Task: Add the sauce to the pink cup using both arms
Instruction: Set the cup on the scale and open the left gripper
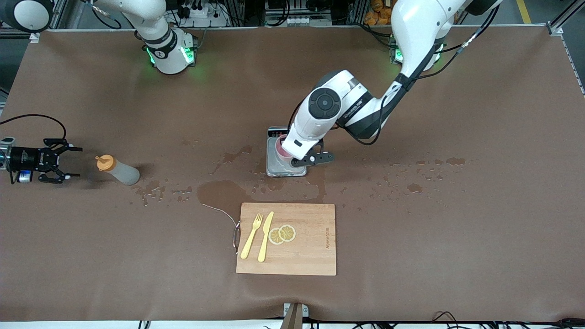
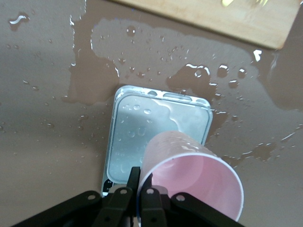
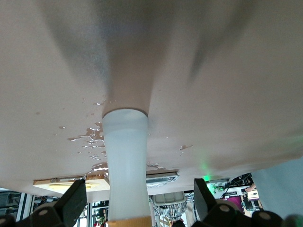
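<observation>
The left gripper has its jaws clenched on the rim of the pink cup over the scale at the counter's centre, steadying it for filling, while the right gripper, jaws released, lines up on the sauce standing at the cup's nine o'clock.

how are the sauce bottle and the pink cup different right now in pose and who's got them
The sauce bottle stands upright on the table; the pink cup is tilted over the scale.
The bottle is not gripped, standing in front of the open right pincer; the cup is pinched at its rim by the shut left pincer.
The bottle is capped in orange; the cup is open and looks empty.
Both are small and plastic-looking.
</observation>
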{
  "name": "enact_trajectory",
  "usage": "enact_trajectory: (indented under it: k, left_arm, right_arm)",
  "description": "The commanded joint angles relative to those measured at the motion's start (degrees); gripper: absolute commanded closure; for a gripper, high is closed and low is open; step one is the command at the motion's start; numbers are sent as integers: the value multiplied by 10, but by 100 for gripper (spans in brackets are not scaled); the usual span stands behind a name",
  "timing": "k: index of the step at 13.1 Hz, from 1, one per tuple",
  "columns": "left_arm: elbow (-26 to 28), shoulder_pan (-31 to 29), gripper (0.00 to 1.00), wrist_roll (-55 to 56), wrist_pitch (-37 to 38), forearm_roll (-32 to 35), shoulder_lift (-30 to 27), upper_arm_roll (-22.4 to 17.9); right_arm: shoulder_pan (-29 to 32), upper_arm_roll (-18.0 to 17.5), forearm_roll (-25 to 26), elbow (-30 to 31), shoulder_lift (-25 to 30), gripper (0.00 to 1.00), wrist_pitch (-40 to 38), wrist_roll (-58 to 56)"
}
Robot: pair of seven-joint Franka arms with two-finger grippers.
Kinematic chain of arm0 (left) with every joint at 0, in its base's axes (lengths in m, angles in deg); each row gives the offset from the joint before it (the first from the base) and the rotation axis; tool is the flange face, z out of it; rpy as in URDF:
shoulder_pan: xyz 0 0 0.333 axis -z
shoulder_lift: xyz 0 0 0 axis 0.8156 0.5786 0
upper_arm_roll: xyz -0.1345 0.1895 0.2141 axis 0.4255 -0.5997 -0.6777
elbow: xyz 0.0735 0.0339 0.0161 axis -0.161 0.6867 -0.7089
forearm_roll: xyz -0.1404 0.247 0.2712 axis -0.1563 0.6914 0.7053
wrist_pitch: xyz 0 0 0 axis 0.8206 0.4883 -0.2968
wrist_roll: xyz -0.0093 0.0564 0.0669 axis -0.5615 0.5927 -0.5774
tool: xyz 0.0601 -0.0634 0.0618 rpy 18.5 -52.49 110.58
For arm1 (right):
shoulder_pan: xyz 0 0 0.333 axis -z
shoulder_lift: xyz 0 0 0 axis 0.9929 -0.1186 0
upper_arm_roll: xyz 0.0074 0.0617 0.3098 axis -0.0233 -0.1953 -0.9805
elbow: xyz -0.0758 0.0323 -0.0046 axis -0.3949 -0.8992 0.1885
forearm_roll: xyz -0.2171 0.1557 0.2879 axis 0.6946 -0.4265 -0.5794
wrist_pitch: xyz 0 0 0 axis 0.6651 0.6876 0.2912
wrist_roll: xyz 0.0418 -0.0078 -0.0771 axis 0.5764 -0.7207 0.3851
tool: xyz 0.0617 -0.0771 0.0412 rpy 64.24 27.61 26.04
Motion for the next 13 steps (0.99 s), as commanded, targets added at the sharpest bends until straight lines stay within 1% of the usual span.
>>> enact_trajectory:
  k: [1,4,5,7,10,11,12,13]
  left_arm:
    - [-17,16,100,18,11,19,19,-6]
    - [-19,24,100,28,11,40,38,-6]
    - [-18,27,100,29,11,42,40,-6]
    - [-18,29,100,29,11,43,48,-6]
    - [-21,29,100,29,10,44,50,-6]
    - [-21,29,80,29,10,43,50,-7]
    - [-21,29,23,29,10,42,51,-7]
    - [-21,30,0,29,9,45,50,-11]
  right_arm:
    - [6,-8,-28,-7,-16,0,2,10]
    - [3,-8,-31,-7,-23,0,5,10]
    - [1,-9,-32,-7,-27,0,6,10]
    - [-4,-9,-54,-5,-33,0,10,10]
    - [-7,-9,-56,-3,-40,0,10,10]
    - [-7,-9,-57,-4,-44,0,10,10]
    - [-10,-9,-58,-4,-47,0,11,9]
    - [-14,-9,-58,-4,-48,0,10,9]
